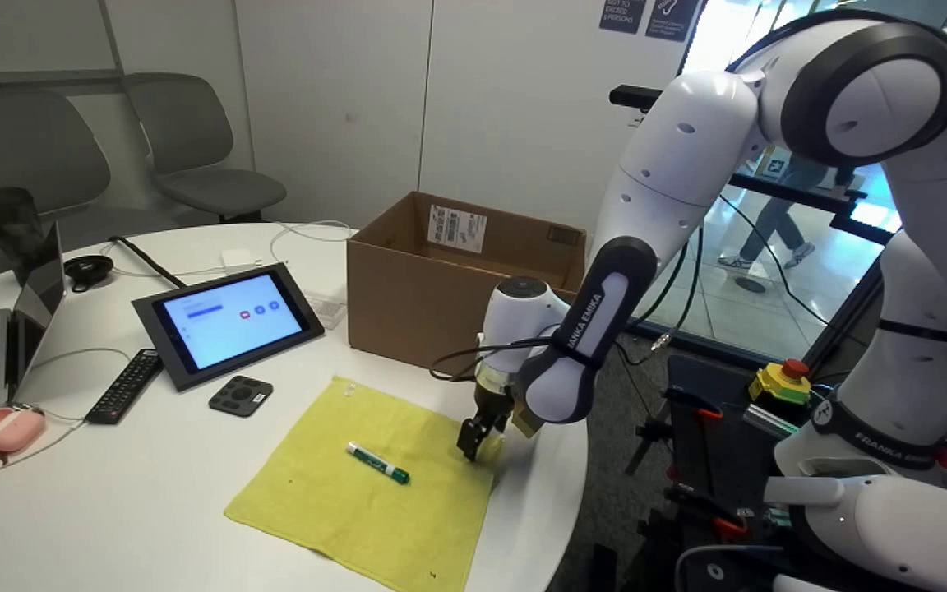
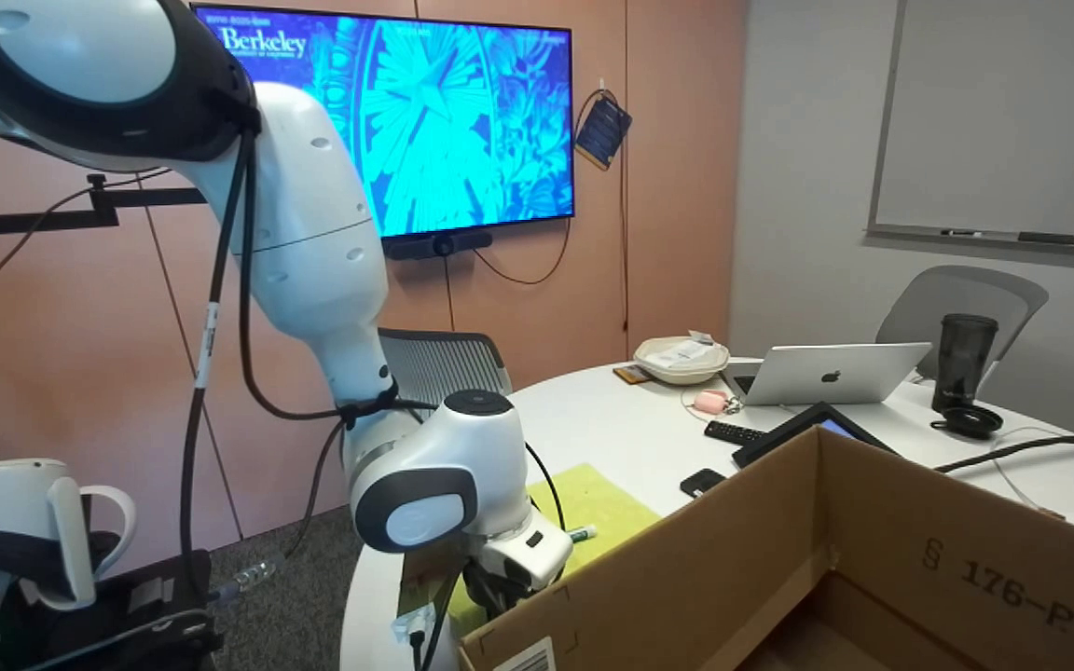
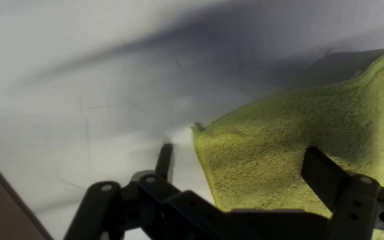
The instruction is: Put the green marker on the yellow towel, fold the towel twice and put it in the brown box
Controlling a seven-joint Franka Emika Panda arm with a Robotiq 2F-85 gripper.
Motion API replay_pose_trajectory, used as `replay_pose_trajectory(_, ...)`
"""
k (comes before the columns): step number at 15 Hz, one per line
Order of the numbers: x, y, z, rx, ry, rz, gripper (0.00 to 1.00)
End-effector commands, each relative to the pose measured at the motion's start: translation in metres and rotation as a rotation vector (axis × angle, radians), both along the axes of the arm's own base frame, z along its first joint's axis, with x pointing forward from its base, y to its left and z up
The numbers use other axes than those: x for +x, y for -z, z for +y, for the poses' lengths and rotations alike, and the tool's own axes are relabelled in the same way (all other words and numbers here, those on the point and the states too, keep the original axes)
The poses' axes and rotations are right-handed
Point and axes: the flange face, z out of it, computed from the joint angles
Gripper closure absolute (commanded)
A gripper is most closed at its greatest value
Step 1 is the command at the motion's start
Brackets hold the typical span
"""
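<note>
- Leftmost of the task's things in an exterior view, the yellow towel [image 1: 371, 503] lay flat and unfolded on the white table [image 1: 136, 501], so both folds looked to be ahead of you.
- On the towel, near its middle, rested the green dry-erase marker [image 1: 379, 463], its pale end toward the left; by that sign your first step was done.
- Farther right and behind the towel stood the brown corrugated cardboard box [image 1: 424, 308], upright with its mouth facing up; stowing the towel there was your last step, not yet begun.
- Right of the marker, near the table's edge, your Robotiq gripper [image 3: 238, 150] was spread wide and held nothing. In the wrist view the towel's edge ran between the tips, one above bare table and one over the towel, with a corner close by; whether the tips touched anything, you could not tell.
- The step in hand was most likely the start of the first fold.
- Your next move probably called for getting the tips low around that edge, clenching on the corner, then lifting it and carrying it leftward over the marker, slowly enough that the marker did not roll.
</note>
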Motion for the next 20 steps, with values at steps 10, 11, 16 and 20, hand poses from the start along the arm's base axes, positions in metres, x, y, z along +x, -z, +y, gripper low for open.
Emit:
replay_pose_trajectory(10,0.006,-0.007,0.014,0.03,-0.016,-0.013,0.72)
replay_pose_trajectory(11,0.007,-0.007,0.014,0.034,-0.017,-0.012,0.79)
replay_pose_trajectory(16,0.009,-0.012,0.018,0.09,-0.024,-0.004,0.93)
replay_pose_trajectory(20,0.011,-0.019,0.017,0.147,-0.056,-0.008,0.93)
